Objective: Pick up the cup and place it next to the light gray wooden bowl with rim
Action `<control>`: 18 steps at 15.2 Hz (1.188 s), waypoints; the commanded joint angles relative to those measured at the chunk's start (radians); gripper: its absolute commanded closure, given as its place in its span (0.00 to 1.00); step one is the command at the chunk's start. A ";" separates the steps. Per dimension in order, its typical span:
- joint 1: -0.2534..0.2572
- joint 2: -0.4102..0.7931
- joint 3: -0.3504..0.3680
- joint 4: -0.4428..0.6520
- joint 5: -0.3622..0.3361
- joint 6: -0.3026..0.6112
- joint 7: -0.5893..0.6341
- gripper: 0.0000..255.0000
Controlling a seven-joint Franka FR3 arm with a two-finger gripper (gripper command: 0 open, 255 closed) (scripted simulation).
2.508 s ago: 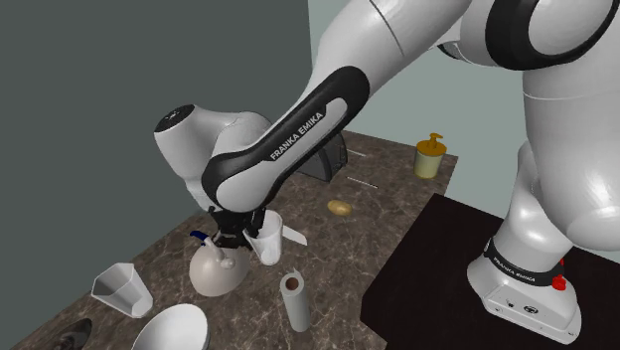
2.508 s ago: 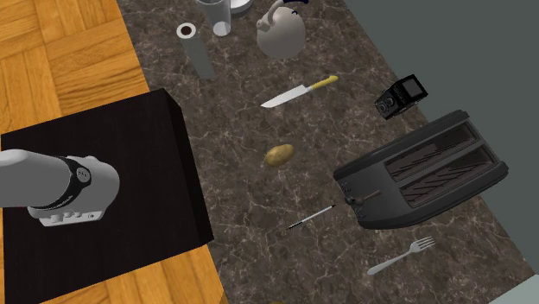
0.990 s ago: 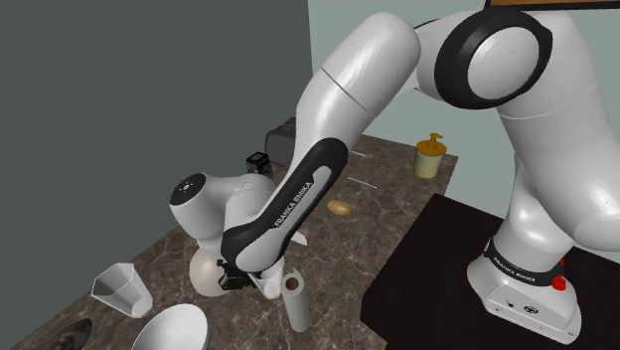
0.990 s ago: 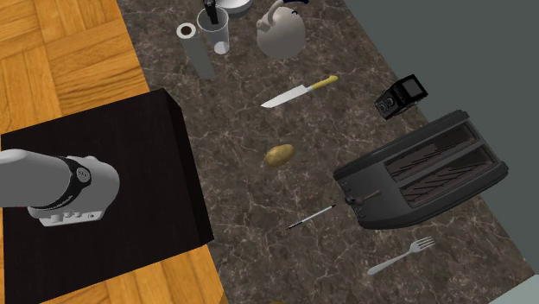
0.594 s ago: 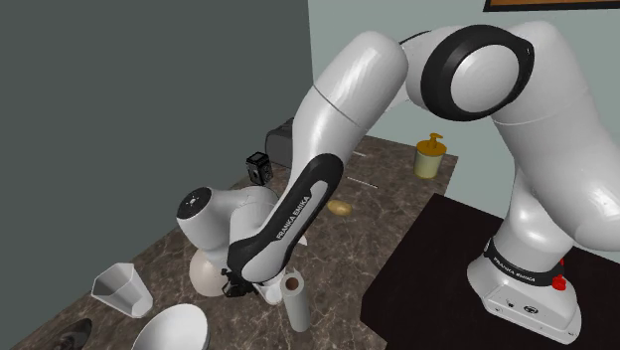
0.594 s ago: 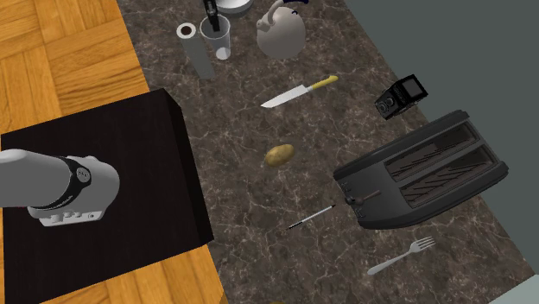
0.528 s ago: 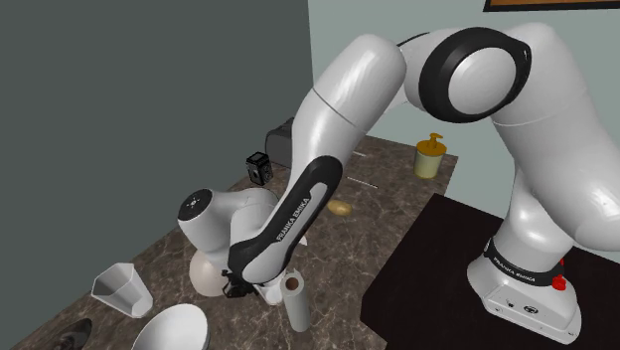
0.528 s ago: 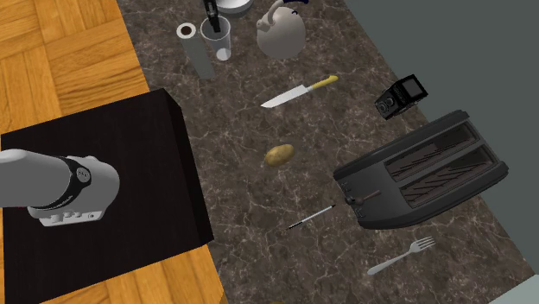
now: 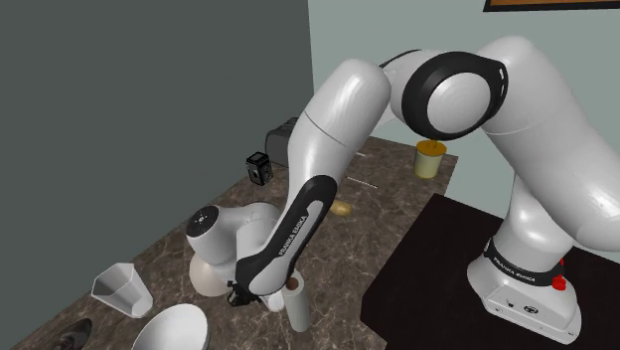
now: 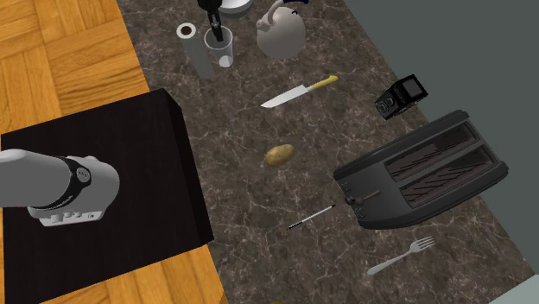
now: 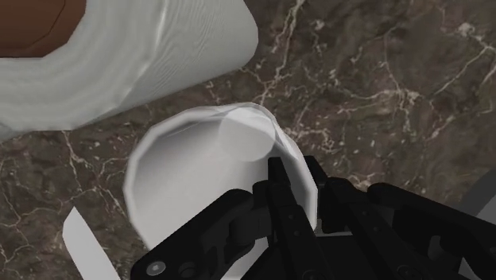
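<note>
The cup (image 10: 222,49) is a plain white tumbler, upright between a paper towel roll (image 10: 195,53) and a rounded beige teapot (image 10: 282,35). My gripper (image 11: 298,181) is shut on the cup (image 11: 191,179) at its rim, with one finger inside and the other outside the wall. In the shoulder view the gripper (image 9: 240,295) is low over the counter, and the forearm hides most of the cup. The light grey bowl (image 9: 171,329) sits at the shoulder view's lower left, close to the gripper; its rim (image 10: 235,7) touches the second exterior view's top edge. Whether the cup rests on the counter I cannot tell.
The paper towel roll (image 9: 296,304) stands right beside the cup. A white pitcher (image 9: 121,289) is left of the bowl. On the dark marble counter lie a knife (image 10: 298,91), a potato (image 10: 278,155), a small camera (image 10: 400,95), a toaster (image 10: 419,168) and a fork (image 10: 399,256). A soap dispenser (image 9: 429,159) stands at the back.
The arm has swung lower and toward the paper towel roll, carrying the cup a little down the second exterior view. The grip on the rim is unchanged.
</note>
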 commanded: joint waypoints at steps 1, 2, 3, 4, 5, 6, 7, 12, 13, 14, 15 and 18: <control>0.000 0.003 -0.002 -0.002 -0.002 0.006 0.001 1.00; 0.000 0.003 -0.002 -0.002 -0.002 0.006 0.001 1.00; 0.000 0.003 -0.002 -0.002 -0.002 0.006 0.001 1.00; 0.000 0.003 -0.002 -0.002 -0.002 0.006 0.001 1.00; 0.000 0.003 -0.002 -0.002 -0.002 0.006 0.001 1.00; 0.000 0.003 -0.002 -0.002 -0.002 0.006 0.001 1.00; 0.000 0.003 -0.002 -0.002 -0.002 0.006 0.001 1.00; 0.000 0.003 -0.002 -0.002 -0.002 0.006 0.001 0.00; 0.000 0.003 -0.002 -0.002 -0.002 0.006 0.001 0.00; -0.003 -0.020 0.005 -0.004 0.005 -0.015 -0.004 0.00; -0.006 -0.043 0.012 -0.004 0.013 -0.037 -0.008 0.00; -0.010 -0.081 0.023 -0.002 0.026 -0.078 -0.016 0.00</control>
